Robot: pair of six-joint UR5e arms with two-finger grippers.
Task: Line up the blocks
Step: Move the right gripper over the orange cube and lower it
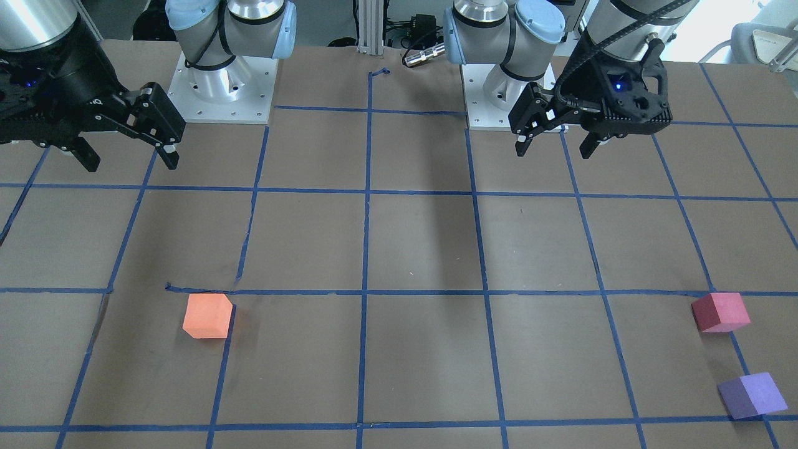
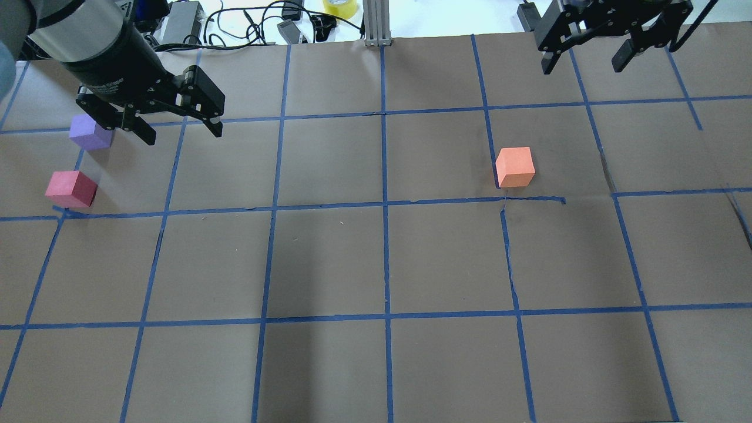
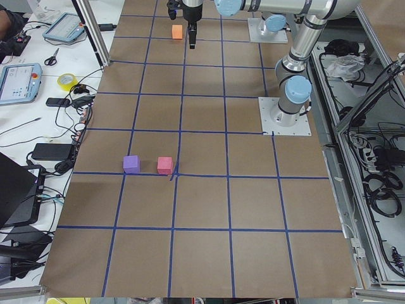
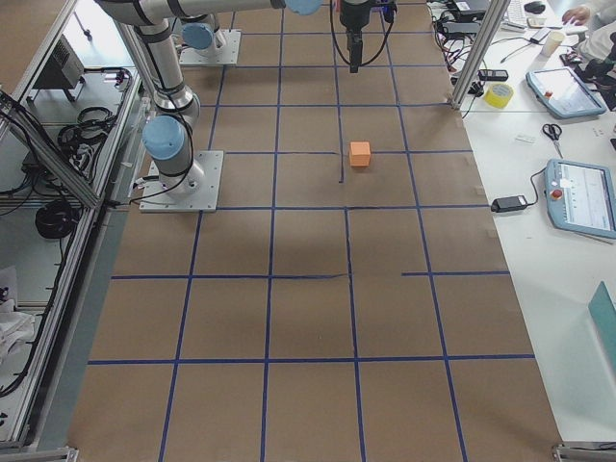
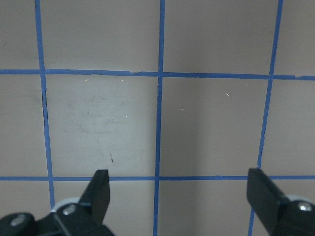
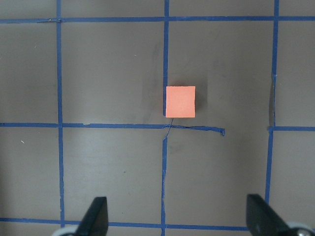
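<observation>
Three blocks scattered, not yet in a line: orange block (image 2: 515, 167) alone on the right half of the table (image 2: 329, 264), red-pink block (image 2: 71, 189) and purple block (image 2: 90, 132) near each other but apart, far off to the left. Left gripper (image 2: 183, 132) spread wide and empty, hanging high, with no block below it in its own wrist view. Right gripper (image 2: 583, 64) likewise wide and empty, raised over the far side, orange block ahead of its fingers.

Likely trouble: coming down off-centre and knocking a cube aside with one finger; bumping the red-pink block while reaching for its purple neighbour; twisting a seemingly soft cube with a skewed pinch; catching the loose strip of blue tape (image 2: 531, 200) beside the orange block and tipping it.

Elsewhere: cables (image 2: 247, 23) and a yellow tape roll (image 2: 339, 7) beyond the far edge. Between the blocks, only flat brown paper and tape lines; no obstacle seen.
</observation>
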